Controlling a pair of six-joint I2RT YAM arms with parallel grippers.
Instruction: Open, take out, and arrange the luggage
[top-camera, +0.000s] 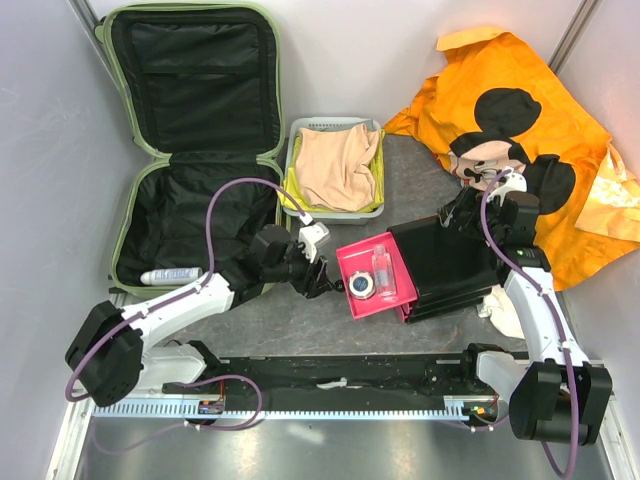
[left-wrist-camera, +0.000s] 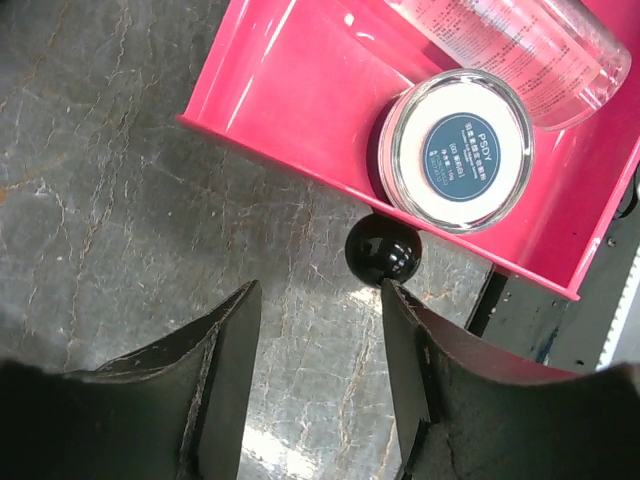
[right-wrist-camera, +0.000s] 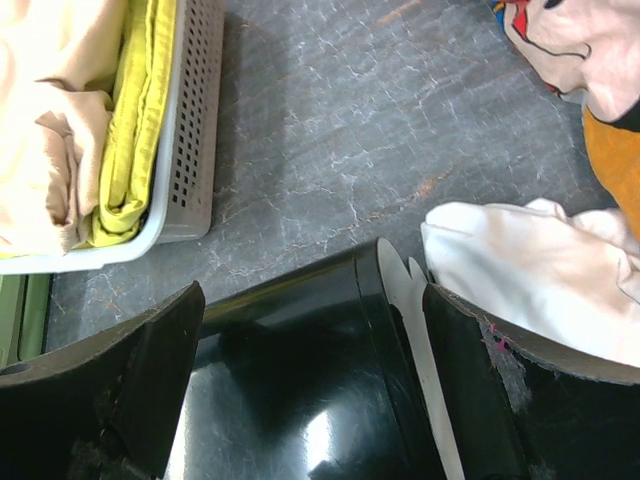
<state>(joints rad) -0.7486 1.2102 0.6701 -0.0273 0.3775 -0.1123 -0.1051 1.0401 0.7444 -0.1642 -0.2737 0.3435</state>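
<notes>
Left gripper (left-wrist-camera: 320, 295): jaws spread, holding nothing. It hovers low over the table (left-wrist-camera: 120, 200) at the box's (right-wrist-camera: 290, 400) front left, aimed at the black knob (left-wrist-camera: 382, 248) of the pink drawer (left-wrist-camera: 290, 90). The knob sits just ahead of the fingertips, not touched. The drawer stands out of the box toward the left and carries a round jar (left-wrist-camera: 458, 148) and a clear bottle (left-wrist-camera: 520, 40), side by side.

Right gripper (right-wrist-camera: 312, 300): jaws wide, straddling the box's far end, one finger to each side, not clamped on it.

Luggage (top-camera: 190, 100): far left of the box, lying open, black lining of both halves showing. A white tube (top-camera: 172, 275) lies in the near half.

Basket (top-camera: 330, 122) of folded cloths: behind the box to its left, just beside the luggage.
</notes>
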